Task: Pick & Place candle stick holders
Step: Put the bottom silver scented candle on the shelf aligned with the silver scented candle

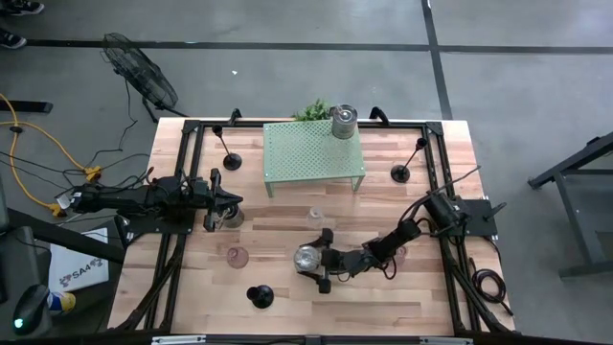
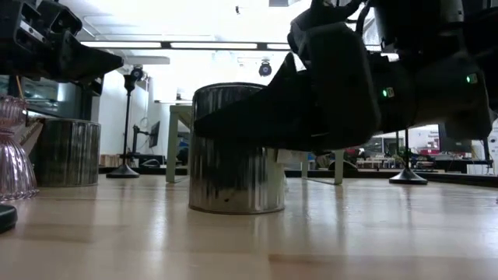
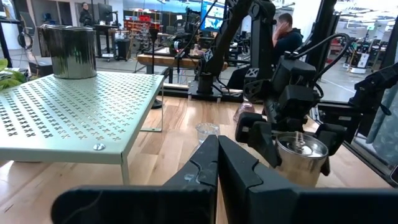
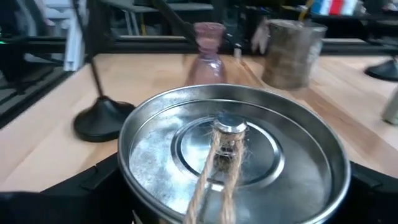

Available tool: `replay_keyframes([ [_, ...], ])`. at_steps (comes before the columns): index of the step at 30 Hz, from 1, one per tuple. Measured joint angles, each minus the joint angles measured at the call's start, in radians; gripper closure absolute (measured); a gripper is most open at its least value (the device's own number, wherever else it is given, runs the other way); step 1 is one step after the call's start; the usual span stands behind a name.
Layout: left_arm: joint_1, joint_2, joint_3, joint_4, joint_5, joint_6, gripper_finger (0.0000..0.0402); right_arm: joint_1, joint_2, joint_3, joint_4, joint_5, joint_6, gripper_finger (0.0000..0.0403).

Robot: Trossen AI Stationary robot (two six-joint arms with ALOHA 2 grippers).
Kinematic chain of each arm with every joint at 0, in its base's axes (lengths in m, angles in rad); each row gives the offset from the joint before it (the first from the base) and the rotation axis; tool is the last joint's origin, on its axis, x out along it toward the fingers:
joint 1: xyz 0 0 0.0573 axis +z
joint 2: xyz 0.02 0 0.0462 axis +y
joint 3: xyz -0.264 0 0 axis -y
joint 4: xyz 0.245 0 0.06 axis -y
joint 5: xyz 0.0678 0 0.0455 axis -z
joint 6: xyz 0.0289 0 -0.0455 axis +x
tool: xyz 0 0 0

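A shiny silver cup [image 1: 306, 257] stands on its base on the table, near the front middle; a twist of twine [image 4: 219, 168] lies inside it. My right gripper [image 1: 324, 260] comes in level from the right, open. One finger [image 3: 256, 135] is on either side of the cup [image 3: 302, 157], and I see no gap to either. My left gripper [image 1: 235, 203] hovers shut at the table's left, above a second silver cup [image 1: 230, 219]. Other holders stand about: a pink glass one [image 1: 237, 256], a clear one [image 1: 314, 218] and a black one [image 1: 260, 295].
The pale green perforated rack [image 1: 314, 156] stands at the back middle with a silver cup [image 1: 343, 122] on top and a plant [image 1: 311, 109] behind it. Slim black holders [image 1: 233, 159] [image 1: 402, 172] flank the rack. Black frame rails run along the table's sides.
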Motion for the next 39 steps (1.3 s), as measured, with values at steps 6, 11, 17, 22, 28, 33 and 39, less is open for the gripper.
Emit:
replay_keyframes([
  [6,0.000,0.000,0.000,0.000,0.000,0.000,0.0402,-0.001,-0.096,0.029,-0.204,0.081,0.115,0.0058],
  [11,0.000,0.000,0.000,0.000,0.000,0.000,0.0402,-0.001,-0.205,0.086,-0.379,0.135,0.127,0.0058],
  [17,0.000,0.000,0.000,0.000,0.000,0.000,0.0402,-0.012,-0.292,0.197,-0.570,0.318,0.126,0.0058],
  [22,0.000,0.000,0.000,0.000,0.000,0.000,0.0402,-0.056,-0.308,0.313,-0.715,0.509,0.111,0.0058],
  [28,0.000,0.000,0.000,0.000,-0.001,0.000,0.0402,-0.154,-0.310,0.374,-0.712,0.660,0.095,0.0058],
  [33,0.000,0.000,0.000,0.000,-0.001,0.000,0.0402,-0.238,-0.309,0.384,-0.710,0.710,0.128,0.0058],
  [39,0.000,0.000,0.000,0.000,0.000,0.000,0.0402,-0.329,-0.309,0.384,-0.711,0.705,0.166,0.0058],
])
